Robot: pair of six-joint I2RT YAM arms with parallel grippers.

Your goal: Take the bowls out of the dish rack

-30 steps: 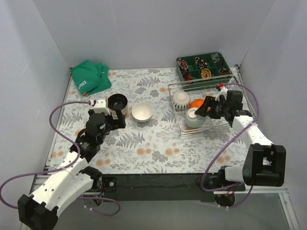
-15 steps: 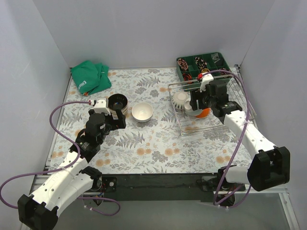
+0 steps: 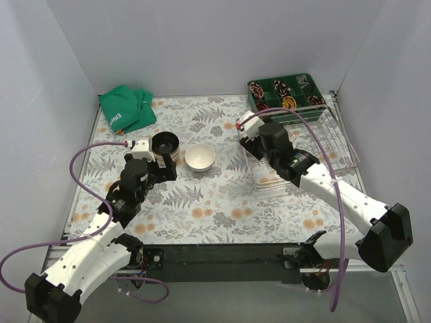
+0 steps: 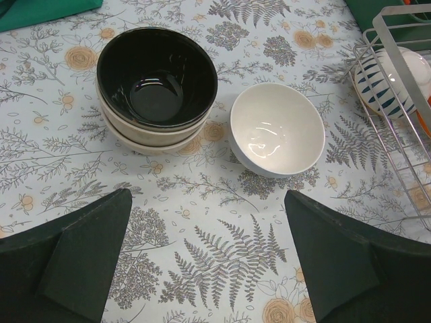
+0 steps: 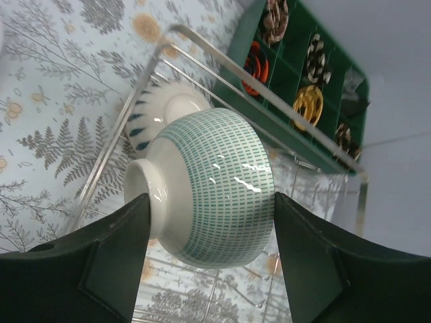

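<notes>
The left gripper [image 4: 207,202] hangs wide open and empty over the desk [image 4: 202,282], just short of the bowls already out. A dark bowl [image 4: 156,81] is nested in a cream one [image 4: 145,138], and a white bowl [image 4: 276,128] stands just beside them; they are probably grouped there as the drop-off spot. Further right, the right gripper [image 5: 210,202] clasps a bowl [image 5: 215,155] by its sides, held above the left edge of the rack [image 3: 316,145], likely for carrying toward that group. This bowl is glossy white with rows of small green dashes, tipped on its side so its foot ring shows. Beneath it a blue-petalled bowl [image 5: 165,111] lies in the rack, and a green tray [image 5: 303,67] sits beyond
</notes>
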